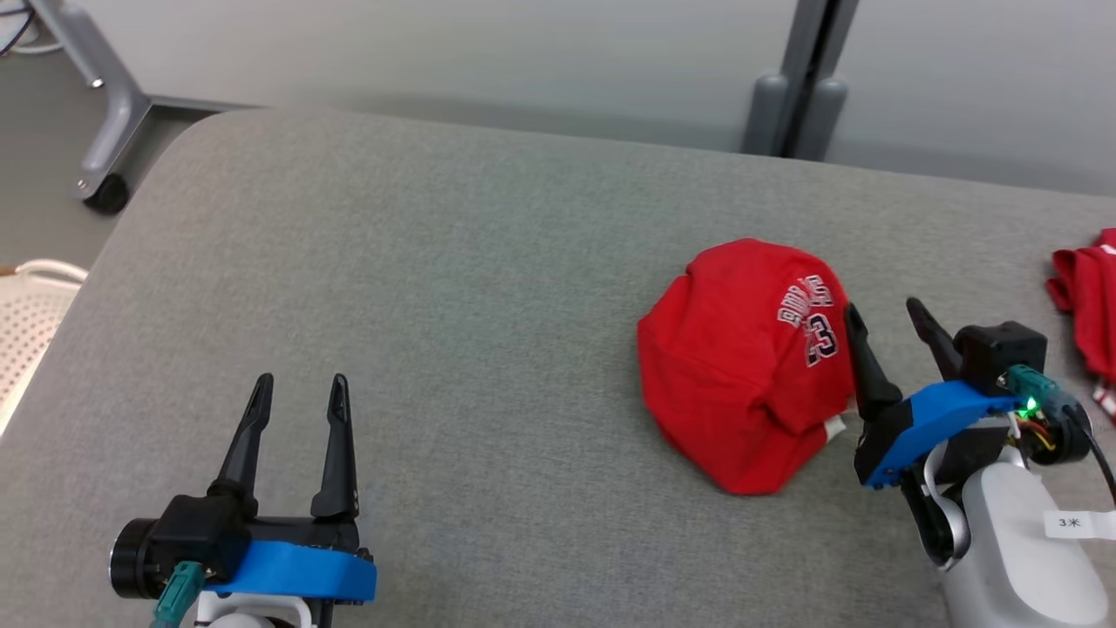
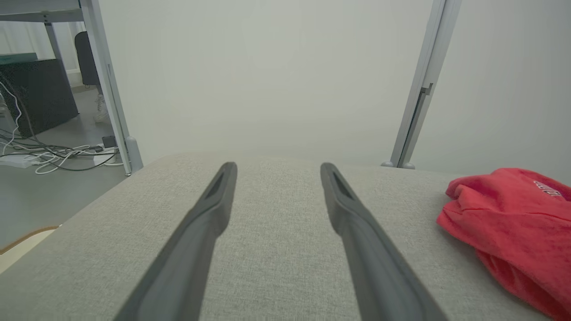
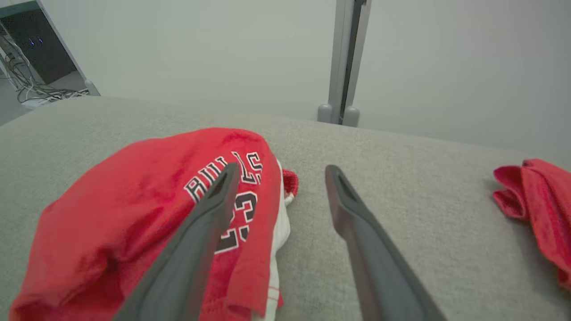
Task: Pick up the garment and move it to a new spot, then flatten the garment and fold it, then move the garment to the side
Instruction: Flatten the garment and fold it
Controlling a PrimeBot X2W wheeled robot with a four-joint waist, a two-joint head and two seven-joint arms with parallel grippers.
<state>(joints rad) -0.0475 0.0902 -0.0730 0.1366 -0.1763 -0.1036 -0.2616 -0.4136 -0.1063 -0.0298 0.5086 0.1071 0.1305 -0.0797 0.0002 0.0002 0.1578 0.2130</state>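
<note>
We judge the fold not done: the garment [image 1: 750,366] lies bundled right of centre on the bench [image 1: 436,262], our right claw [image 1: 882,307] released at its edge, our left claw [image 1: 301,381] released well apart, so flattening, folding and moving it aside remain.

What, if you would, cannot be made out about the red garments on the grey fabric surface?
Red bundled jersey with white lettering: right wrist view, a dark finger covers part of the print.
Second red cloth: head view, cut off by the right edge; its type is unclear.
Right gripper: contact with the jersey cannot be told.
</note>
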